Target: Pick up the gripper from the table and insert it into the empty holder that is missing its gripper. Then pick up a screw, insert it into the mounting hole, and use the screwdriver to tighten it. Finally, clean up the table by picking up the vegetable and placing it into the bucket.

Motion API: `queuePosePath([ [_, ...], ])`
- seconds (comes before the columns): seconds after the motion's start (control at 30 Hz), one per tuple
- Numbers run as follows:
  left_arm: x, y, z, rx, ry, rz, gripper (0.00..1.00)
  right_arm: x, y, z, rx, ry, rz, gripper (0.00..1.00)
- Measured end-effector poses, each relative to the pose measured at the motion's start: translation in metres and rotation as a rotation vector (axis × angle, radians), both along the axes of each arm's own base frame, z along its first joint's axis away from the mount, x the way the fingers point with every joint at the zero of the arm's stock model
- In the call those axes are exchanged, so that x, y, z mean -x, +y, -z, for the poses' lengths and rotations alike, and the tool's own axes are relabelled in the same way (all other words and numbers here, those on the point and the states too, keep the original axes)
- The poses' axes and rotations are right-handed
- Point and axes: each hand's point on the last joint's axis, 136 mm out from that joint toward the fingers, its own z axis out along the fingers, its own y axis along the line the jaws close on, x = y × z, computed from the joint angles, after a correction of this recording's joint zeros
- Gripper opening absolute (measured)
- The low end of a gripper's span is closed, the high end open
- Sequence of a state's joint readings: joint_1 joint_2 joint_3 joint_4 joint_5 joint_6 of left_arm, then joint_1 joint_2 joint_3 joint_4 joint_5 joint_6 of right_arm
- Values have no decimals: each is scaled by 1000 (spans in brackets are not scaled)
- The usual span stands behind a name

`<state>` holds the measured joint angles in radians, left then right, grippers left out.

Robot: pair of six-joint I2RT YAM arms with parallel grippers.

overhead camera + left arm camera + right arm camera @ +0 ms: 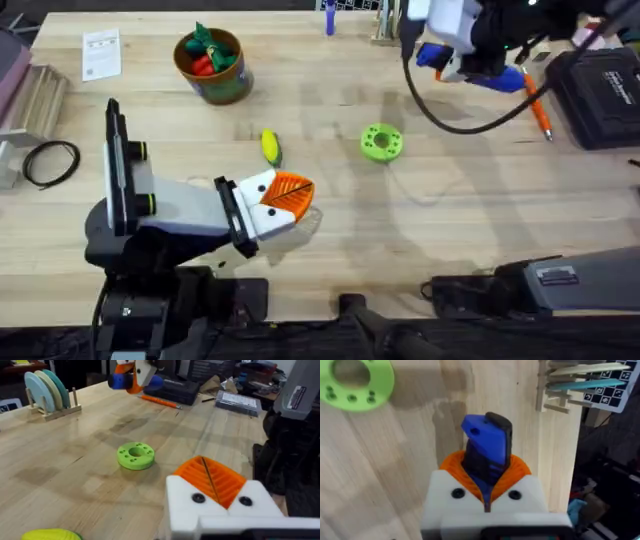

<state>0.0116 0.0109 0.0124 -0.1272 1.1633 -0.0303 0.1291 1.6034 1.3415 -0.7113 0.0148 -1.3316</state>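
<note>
The right gripper [470, 62], at the overhead view's upper right, is clamped on the blue and black gripper piece, held above the table [450, 200], probably for inserting into the empty holder. The left gripper [290, 195], lower centre, has its orange pads [212, 477] pressed together on nothing. The corn [271, 147] lies just above it, not yet cleared into the bucket [212, 68] at upper left, near a green disc [381, 142].
</note>
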Motion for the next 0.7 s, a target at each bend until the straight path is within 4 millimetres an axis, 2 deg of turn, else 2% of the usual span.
queuePosePath([
  [0.33, 0, 0, 0, 0, 0, 0, 10, -4, -7, 71, 119, 165, -114, 19],
  [0.7, 0, 0, 0, 0, 0, 0, 10, 1, 2, 100, 79, 245, -152, 19],
])
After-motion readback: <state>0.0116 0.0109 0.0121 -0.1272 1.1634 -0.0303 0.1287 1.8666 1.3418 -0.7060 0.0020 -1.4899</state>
